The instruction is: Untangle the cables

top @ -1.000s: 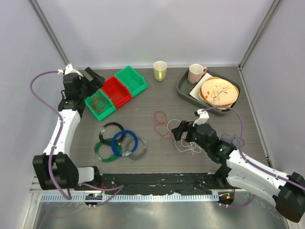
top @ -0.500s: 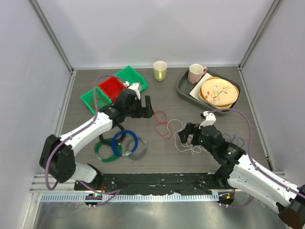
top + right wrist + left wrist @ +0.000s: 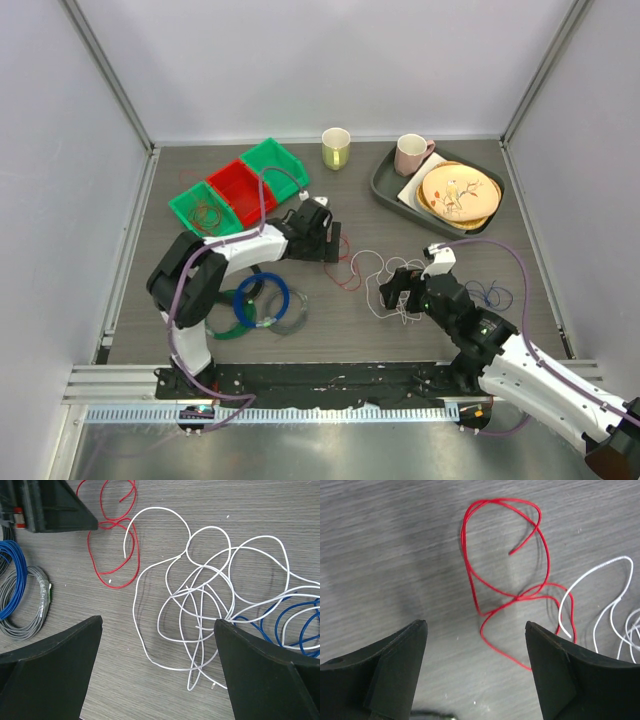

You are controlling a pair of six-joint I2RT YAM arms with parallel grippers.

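Hovering spread wide and holding nothing, the left fingers (image 3: 390,672) frame the red cable (image 3: 520,596) lying on the worktop (image 3: 400,215), while the right fingers (image 3: 50,665), equally open, straddle the tangled white cable (image 3: 186,550) just beside the blue cable (image 3: 280,603).

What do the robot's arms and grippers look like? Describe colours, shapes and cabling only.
The left arm and right arm have white shells with black joints. A mauve cable loops along each. The left gripper and right gripper have matte black, wedge-shaped fingers.
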